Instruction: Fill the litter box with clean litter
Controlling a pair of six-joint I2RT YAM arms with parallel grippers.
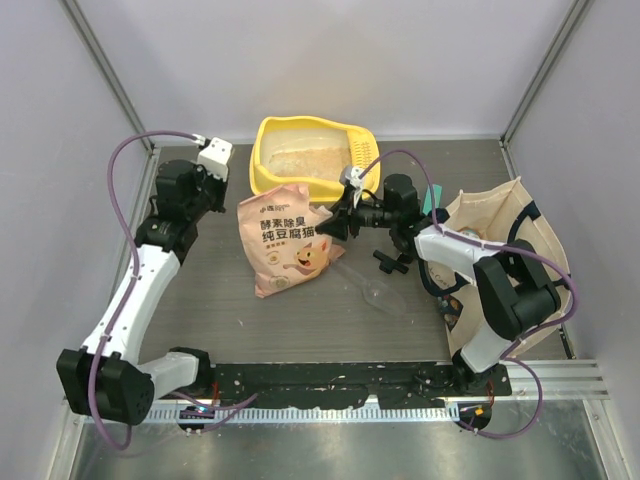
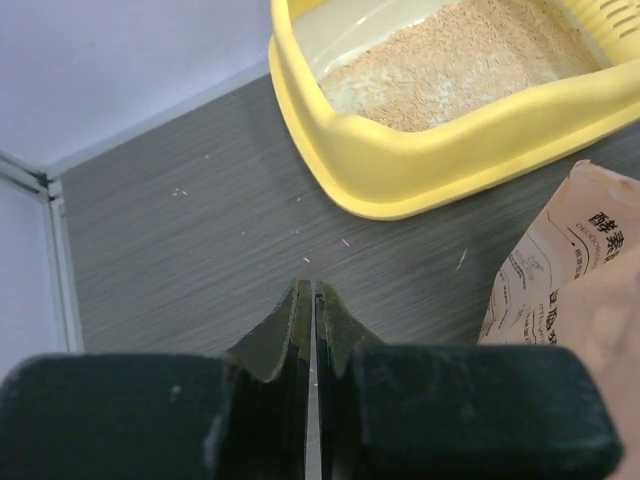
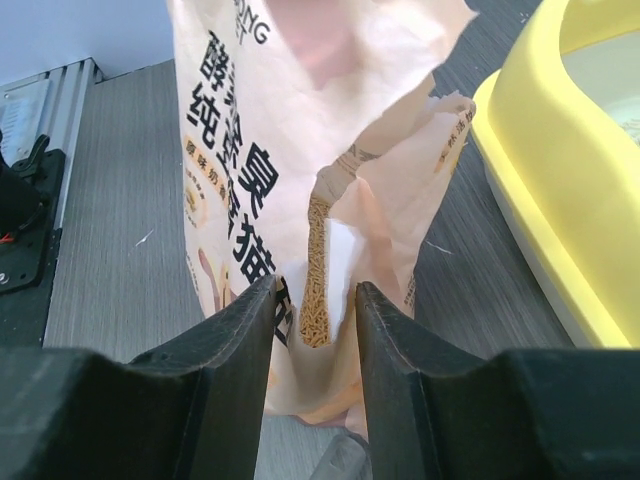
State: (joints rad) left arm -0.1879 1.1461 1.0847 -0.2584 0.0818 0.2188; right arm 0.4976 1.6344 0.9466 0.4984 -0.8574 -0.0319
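Observation:
The yellow litter box stands at the back middle, with pale beige litter in it and a slotted yellow ledge at its right end. The peach-orange litter bag stands just in front of it. Its printed face shows dark characters and a cartoon animal. My right gripper is shut on the bag's right edge, where beige granules show through a clear strip. My left gripper is shut on nothing, high over the table left of the bag, short of the box's rim.
A cream canvas tote with dark handles lies at the right, under the right arm. A small black part and a clear plastic scrap lie on the table between bag and tote. White walls close in on three sides.

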